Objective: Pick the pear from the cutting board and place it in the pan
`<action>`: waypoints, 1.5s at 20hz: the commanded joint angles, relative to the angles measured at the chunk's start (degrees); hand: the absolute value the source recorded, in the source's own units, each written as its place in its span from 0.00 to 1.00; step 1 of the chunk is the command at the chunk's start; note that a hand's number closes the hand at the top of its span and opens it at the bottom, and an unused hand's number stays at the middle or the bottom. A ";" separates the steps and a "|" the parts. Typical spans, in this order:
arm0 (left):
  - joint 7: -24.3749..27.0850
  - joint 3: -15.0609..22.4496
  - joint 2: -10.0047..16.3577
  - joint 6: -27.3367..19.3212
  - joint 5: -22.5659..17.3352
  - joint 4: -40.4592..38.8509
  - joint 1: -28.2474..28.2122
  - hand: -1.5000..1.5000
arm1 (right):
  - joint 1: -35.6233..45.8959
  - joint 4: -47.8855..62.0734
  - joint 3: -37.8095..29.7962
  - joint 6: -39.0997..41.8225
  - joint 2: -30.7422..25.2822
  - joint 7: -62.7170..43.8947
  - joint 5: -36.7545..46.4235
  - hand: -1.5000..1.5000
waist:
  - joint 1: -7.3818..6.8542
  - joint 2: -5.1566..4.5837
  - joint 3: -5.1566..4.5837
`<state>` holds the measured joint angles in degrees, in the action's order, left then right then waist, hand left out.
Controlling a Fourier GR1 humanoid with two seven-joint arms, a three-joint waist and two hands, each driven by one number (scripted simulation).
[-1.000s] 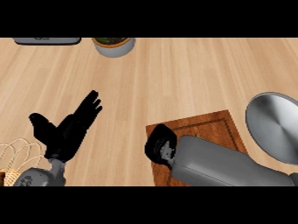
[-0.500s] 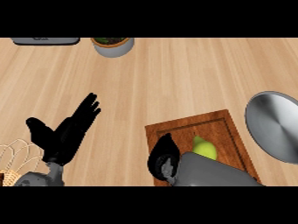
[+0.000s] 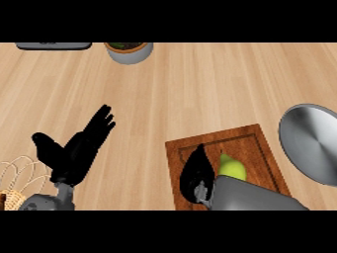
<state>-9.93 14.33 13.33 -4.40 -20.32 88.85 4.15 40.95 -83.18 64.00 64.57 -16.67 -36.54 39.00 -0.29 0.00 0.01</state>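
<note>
Pear [image 3: 234, 166], yellow-green, sits on the brown wooden cutting board [image 3: 236, 141], just right of the black right hand [image 3: 198, 172], whose fingers look straight and grip nothing. Left hand [image 3: 74, 150] rests open. I'd wrap the right fingers round the fruit before lifting toward the round grey metal pan [image 3: 320, 143].

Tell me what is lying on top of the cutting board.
A green pear lies on the cutting board, with the right hand beside it, toward the view's left. The grey forearm covers the board's near part, so anything under it cannot be seen.
</note>
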 commanded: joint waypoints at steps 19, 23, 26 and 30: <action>-1.26 -2.73 -3.42 2.81 3.15 -0.06 -0.10 0.50 | 2.81 8.36 5.38 -19.39 -8.02 31.43 21.63 1.00 | -0.23 -0.04 0.00; 0.47 -2.45 -5.02 0.50 5.60 -3.14 0.96 0.50 | -5.04 8.56 -0.89 -24.68 -5.81 21.41 22.05 1.00 | 1.16 0.04 0.03; -0.37 -5.34 -3.06 0.52 3.31 -1.55 -1.60 0.50 | -9.70 7.61 -17.48 -29.87 -2.32 9.24 16.69 1.00 | 6.62 1.16 0.36; -0.44 -7.25 -2.20 -0.37 2.90 -1.01 -2.52 0.50 | -16.12 4.81 -29.50 -41.40 2.63 -2.77 14.30 1.00 | 9.45 1.76 0.46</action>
<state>-10.60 8.60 10.55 -3.87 -17.32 87.80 2.25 30.43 -77.22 44.53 32.07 -17.79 -28.29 54.58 6.61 1.60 0.36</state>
